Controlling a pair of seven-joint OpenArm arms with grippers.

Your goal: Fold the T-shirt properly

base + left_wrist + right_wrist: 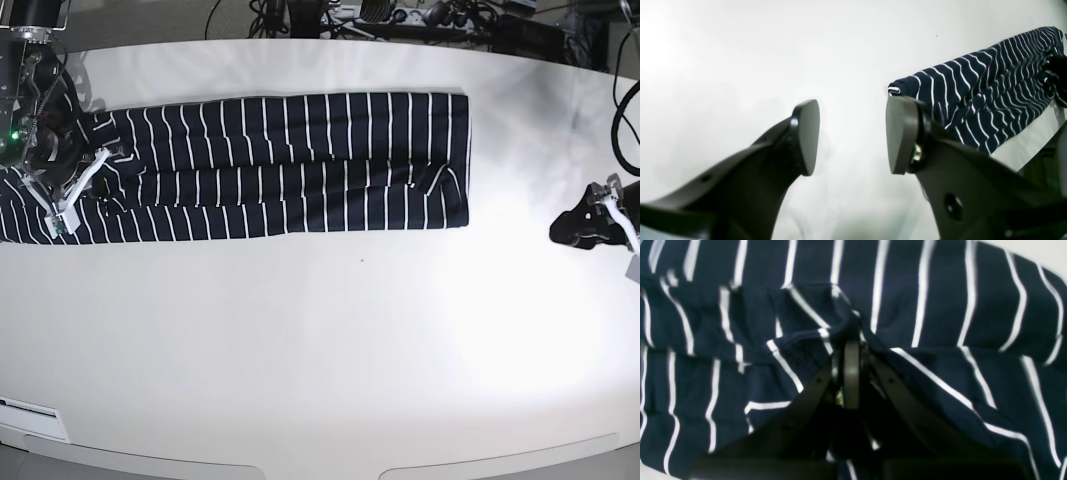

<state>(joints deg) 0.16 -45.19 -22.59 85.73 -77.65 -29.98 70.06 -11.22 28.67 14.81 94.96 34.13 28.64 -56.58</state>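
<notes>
The T-shirt point(300, 165), dark navy with thin white stripes, lies folded into a long band across the back of the white table point(320, 350). Its right end sits square; its left end reaches the left edge of the base camera's view. In the right wrist view my right gripper point(850, 343) is shut on a bunched ridge of the T-shirt point(940, 306) near that left end. My left gripper point(853, 133) stands open over bare table, nothing between its fingers, well apart from the shirt's end point(990, 90). From the base camera, that gripper point(578, 230) is at the far right.
Cables and equipment point(380, 15) crowd the area beyond the table's far edge. My right arm point(30, 110) rises over the shirt's left end. A white sticker point(30, 410) sits at the front left edge. A tiny dark speck point(362, 261) lies mid-table.
</notes>
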